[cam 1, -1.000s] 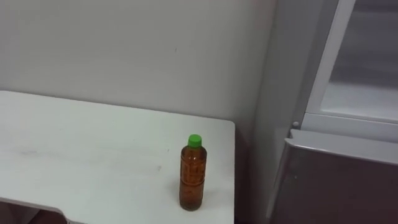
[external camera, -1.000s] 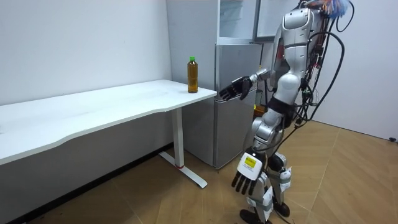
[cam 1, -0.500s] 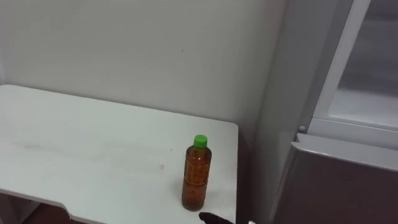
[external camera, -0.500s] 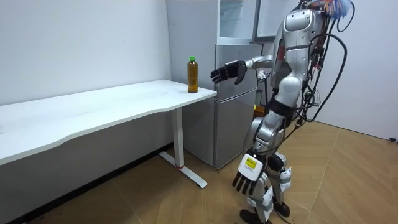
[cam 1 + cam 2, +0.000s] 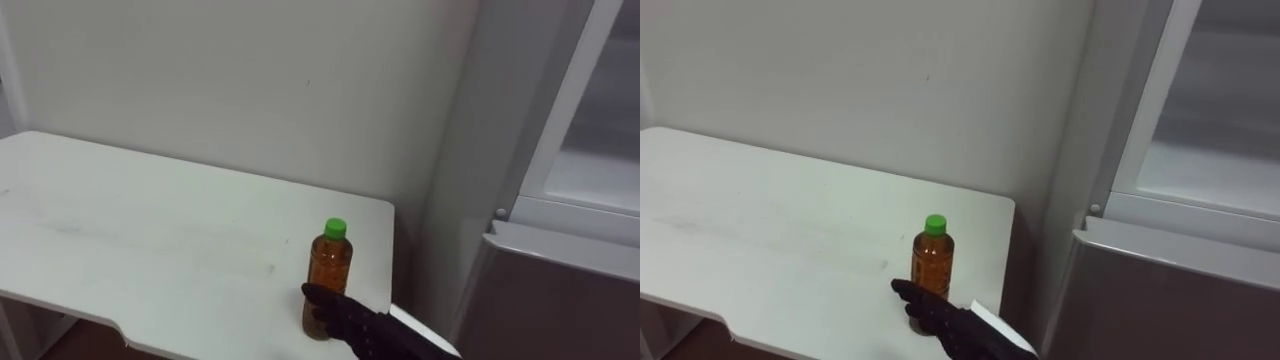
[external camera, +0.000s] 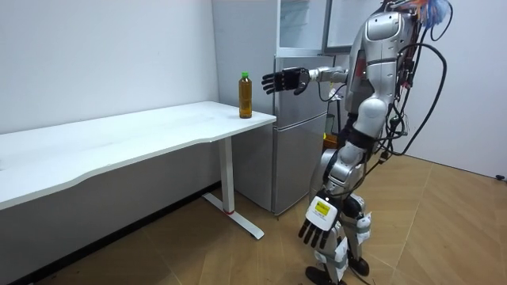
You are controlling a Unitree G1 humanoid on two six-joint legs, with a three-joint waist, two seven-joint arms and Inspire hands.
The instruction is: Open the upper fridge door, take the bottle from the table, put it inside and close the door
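A brown bottle (image 5: pixel 329 272) with a green cap stands upright near the right end of the white table (image 5: pixel 150 240), close to its front edge. My right hand (image 5: pixel 352 316) comes in from the lower right, open with straight fingers, its fingertips in front of the bottle's lower part. In the room view the right hand (image 6: pixel 283 81) is held out at the height of the bottle (image 6: pixel 245 95), a short way to its right and apart from it. My left hand (image 6: pixel 317 227) hangs open beside my leg. The upper fridge compartment (image 5: pixel 600 150) stands open to the right.
The fridge's grey lower door (image 5: pixel 560 300) is closed and stands right beside the table's end. A plain wall (image 5: pixel 250 90) runs behind the table. I stand on the wooden floor (image 6: pixel 444 237) in front of the fridge.
My right arm has risen from below the table edge to bottle height and the hand has come into the eye view by the bottle. The camera shifted slightly. The bottle stayed put.
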